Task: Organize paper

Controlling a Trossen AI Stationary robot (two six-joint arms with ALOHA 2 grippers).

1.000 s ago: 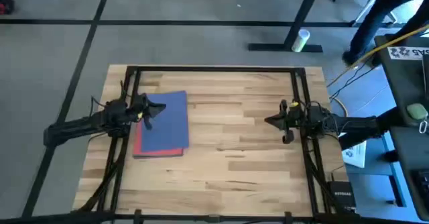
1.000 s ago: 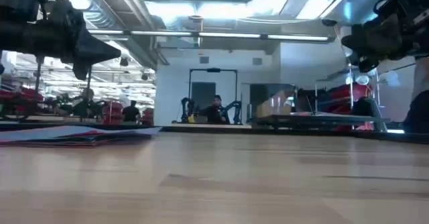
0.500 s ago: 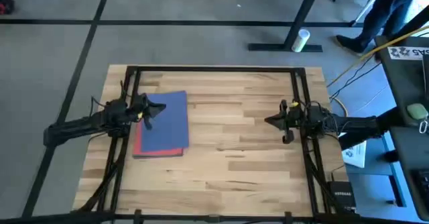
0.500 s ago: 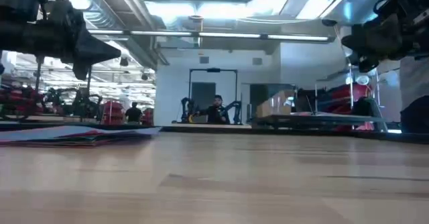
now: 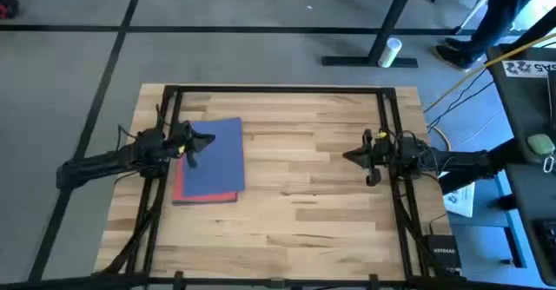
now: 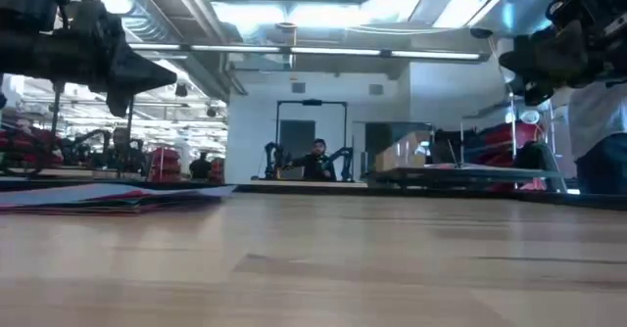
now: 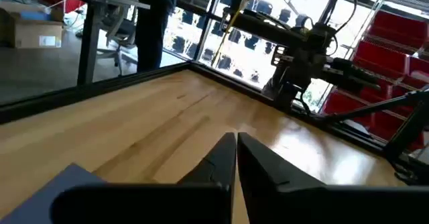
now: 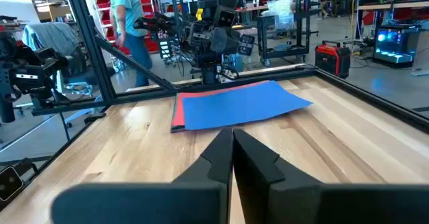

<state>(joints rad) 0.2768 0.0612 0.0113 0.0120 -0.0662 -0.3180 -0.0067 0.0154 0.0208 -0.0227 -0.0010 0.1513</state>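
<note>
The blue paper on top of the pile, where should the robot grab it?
Probably by a corner at its right edge. The blue paper lies flat on a red sheet on the wooden table, so nothing sticks up to pinch. That edge faces bare wood. The left gripper, shut above the pile, could lower there and lift a corner first.

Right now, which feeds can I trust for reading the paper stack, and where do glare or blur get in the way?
High view: even light, paper stack clear, blue sheet over red. Low view: bright ceiling lights wash the upper part, the stack is only a thin edge-on sliver. Right wrist view: stack sharp, fingers dark. Left wrist view: backlit, only a blue corner shows.
</note>
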